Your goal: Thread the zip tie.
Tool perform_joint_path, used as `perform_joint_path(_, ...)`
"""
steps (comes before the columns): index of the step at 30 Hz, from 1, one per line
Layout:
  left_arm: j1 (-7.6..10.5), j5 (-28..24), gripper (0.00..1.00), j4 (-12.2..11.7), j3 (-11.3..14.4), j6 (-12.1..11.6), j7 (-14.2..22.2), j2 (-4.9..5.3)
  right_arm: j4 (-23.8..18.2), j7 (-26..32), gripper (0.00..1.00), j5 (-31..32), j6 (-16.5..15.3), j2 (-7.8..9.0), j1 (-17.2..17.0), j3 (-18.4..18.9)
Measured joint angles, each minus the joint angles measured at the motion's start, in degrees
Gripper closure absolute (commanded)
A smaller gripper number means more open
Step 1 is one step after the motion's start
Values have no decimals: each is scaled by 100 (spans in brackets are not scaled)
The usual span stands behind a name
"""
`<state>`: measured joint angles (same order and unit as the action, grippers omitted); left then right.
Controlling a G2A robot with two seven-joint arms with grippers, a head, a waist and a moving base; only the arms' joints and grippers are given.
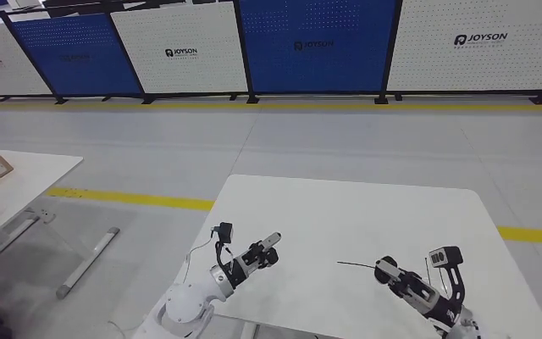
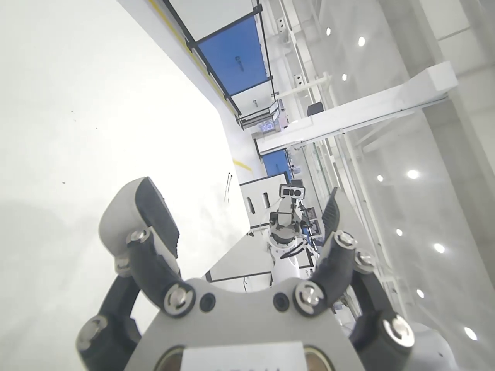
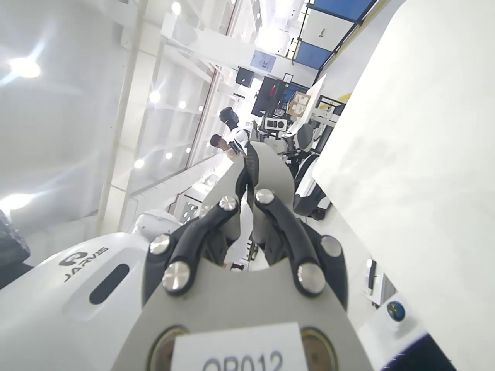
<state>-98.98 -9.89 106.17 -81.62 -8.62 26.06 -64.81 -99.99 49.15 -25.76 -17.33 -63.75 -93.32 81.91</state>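
A thin black zip tie (image 1: 356, 265) sticks out straight over the white table (image 1: 356, 212) from the tips of my right gripper (image 1: 381, 269). That gripper is near the table's front right, and it looks shut on the tie's end. In the right wrist view the right gripper (image 3: 248, 156) has its fingers pressed together, and the tie is hidden there. My left gripper (image 1: 269, 244) is at the front left, open and holding nothing, pointing toward the tie. In the left wrist view the left gripper (image 2: 243, 210) stands wide open, with the zip tie (image 2: 227, 186) farther off above the table.
A second white table (image 1: 34, 174) stands to the left across a gap of floor. Blue and white pegboard panels (image 1: 313, 47) line the back, behind a yellow floor line (image 1: 127, 199). The table's front edge runs close under both arms.
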Motion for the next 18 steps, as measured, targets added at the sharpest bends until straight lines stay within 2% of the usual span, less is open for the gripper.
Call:
perform_joint_path(8,13,-38,0,-6,26,1,-7,-4,-25,-34,100,-2,0,-3,3,-11)
perform_joint_path(11,109,-295,0,-106,163,38,159,-15,-130,-181,100,31,-67,-21,31,-122)
perform_joint_path(18,210,-329,0,-230,645,-33,493,-38,-12,-189,100,120,15,-70,318,-575)
